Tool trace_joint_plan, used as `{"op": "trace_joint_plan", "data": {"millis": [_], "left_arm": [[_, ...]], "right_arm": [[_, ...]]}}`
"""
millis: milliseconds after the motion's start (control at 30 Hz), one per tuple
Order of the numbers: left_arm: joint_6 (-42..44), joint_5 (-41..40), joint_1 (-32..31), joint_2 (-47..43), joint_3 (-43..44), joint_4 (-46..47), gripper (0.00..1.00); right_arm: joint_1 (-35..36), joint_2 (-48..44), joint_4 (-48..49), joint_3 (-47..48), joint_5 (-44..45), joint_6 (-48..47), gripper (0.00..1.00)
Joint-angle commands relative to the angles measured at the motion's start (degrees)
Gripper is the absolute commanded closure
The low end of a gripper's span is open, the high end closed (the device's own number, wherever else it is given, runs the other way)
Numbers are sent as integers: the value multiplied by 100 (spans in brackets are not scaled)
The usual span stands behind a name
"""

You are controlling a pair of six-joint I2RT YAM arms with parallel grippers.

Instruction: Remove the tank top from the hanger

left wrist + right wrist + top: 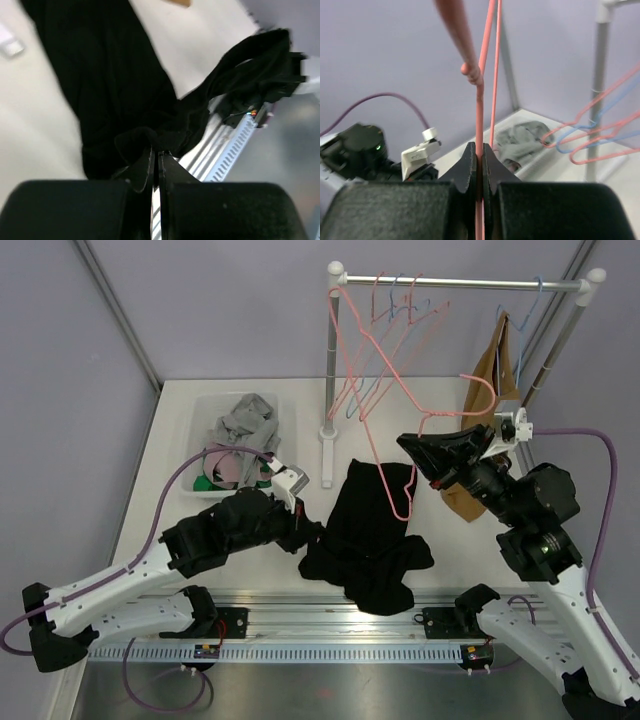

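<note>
The black tank top (370, 535) lies bunched on the table between the arms, off the pink wire hanger (385, 455). My right gripper (412, 447) is shut on the hanger's wire near the neck; in the right wrist view the pink wire (480, 110) runs up from between the closed fingers (470, 167). My left gripper (312, 535) is shut on the tank top's left edge; in the left wrist view black cloth (130, 100) is pinched at the fingertips (145, 167).
A white bin (215, 435) with grey clothes (248, 420) sits at the back left. A white rack (460, 283) at the back holds several pink and blue hangers (385, 340) and a brown garment (490, 375). A metal rail (330, 625) runs along the near edge.
</note>
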Motion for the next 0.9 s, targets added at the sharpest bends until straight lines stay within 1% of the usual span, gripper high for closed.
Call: {"op": "trace_joint_plan", "data": {"millis": [0,33,100,133,167,200,233,267,300,333,367,433,467,500,533,567,600,633,667,700,733,767,800,833,867], "left_arm": [[-382,-1246,-57,134,113,-434,100],[-382,-1755,-57,178,174,-577,100],[-321,-2057,-57,266,367,-963,100],[-303,-2181,-57,284,446,-1087,98],[-260,-2330,-48,319,525,-1202,91],[-233,-2427,-56,328,726,-1447,86],[-198,-2506,-48,337,815,-1562,76],[-84,-2646,-56,328,921,-1659,67],[-22,-2717,-57,328,1000,-1756,60],[57,-2761,-57,319,1175,-1948,53],[223,-2823,-57,285,1246,-2020,40],[390,-2876,-57,223,1369,-2196,26],[531,-2885,-57,127,1379,-2205,17],[532,-2902,-57,74,1379,-2248,14],[541,-2911,-57,38,1379,-2292,12],[532,-2885,-57,-58,1379,-2328,9],[541,-2867,-57,-93,1370,-2415,1],[549,-2859,-57,-137,1361,-2451,1],[567,-2867,-57,-199,1283,-2477,1],[585,-2876,-57,-304,1256,-2538,1],[593,-2876,-57,-374,1212,-2574,1],[602,-2876,-57,-445,1133,-2591,1],[611,-2841,-57,-602,1054,-2592,1],[628,-2789,-48,-708,967,-2548,1],[690,-2597,-56,-805,861,-2478,1]], "right_arm": [[34,133,-903,1227,1593,-199,100],[34,256,-2007,1460,2161,-261,100],[34,257,-2753,1716,2944,-271,100],[34,231,-3461,1778,3036,-270,100],[34,222,-3790,1831,3089,-314,100],[34,187,-4089,1909,3133,-245,100],[34,109,-4519,1901,3203,-200,100],[34,99,-4740,1919,3317,-139,100],[34,99,-4960,1989,3466,-104,100],[34,186,-5389,2033,3737,-51,100],[43,256,-5576,2094,3897,-7,100],[34,606,-5971,2357,4239,37,100],[34,722,-6008,2550,4337,37,100],[34,827,-6000,2639,4399,20,100],[43,1133,-5999,2753,4556,-50,100],[34,1327,-5999,3076,4592,-103,100],[34,1556,-6017,3271,4584,-190,100],[26,2002,-6034,3473,4558,-339,100],[26,2241,-6043,3918,4566,-393,100],[-27,2470,-6052,4166,4584,-454,100],[-71,2907,-6070,4413,4480,-585,100],[-167,3129,-6113,4928,4400,-639,100],[-411,3340,-6148,5195,4147,-692,100],[-579,3760,-6245,5458,3997,-779,100],[-720,3964,-6324,6000,3838,-832,100]]}}
